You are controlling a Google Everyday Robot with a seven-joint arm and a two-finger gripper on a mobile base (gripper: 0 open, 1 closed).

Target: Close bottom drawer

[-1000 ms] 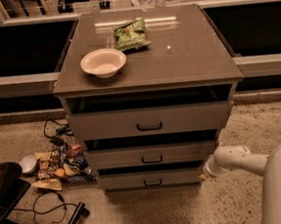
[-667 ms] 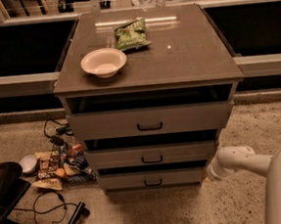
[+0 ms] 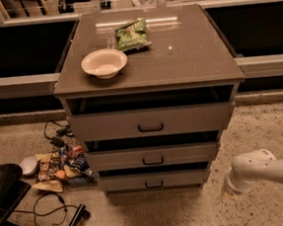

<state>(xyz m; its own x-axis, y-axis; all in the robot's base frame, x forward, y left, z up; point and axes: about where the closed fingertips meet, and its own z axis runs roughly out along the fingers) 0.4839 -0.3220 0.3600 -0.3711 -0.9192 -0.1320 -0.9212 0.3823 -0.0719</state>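
The bottom drawer [image 3: 154, 181] is the lowest and narrowest of three grey-brown fronts, with a small black handle [image 3: 153, 184]. A dark gap shows above its front, under the middle drawer [image 3: 153, 157]. Its tray is hidden. My white arm [image 3: 265, 168] comes in from the lower right. The gripper end [image 3: 232, 182] sits low above the floor, just right of the cabinet's bottom corner and apart from the drawer.
The top drawer [image 3: 150, 122] is the widest. A white bowl [image 3: 104, 63] and a green snack bag [image 3: 131, 34] lie on the cabinet top [image 3: 196, 55]. Snack packets [image 3: 57, 167], cables [image 3: 48, 210] and a black stand [image 3: 5, 194] clutter the floor at left.
My arm's end has drawn back to the right and slightly up, away from the bottom drawer's right end. The drawers look unchanged.
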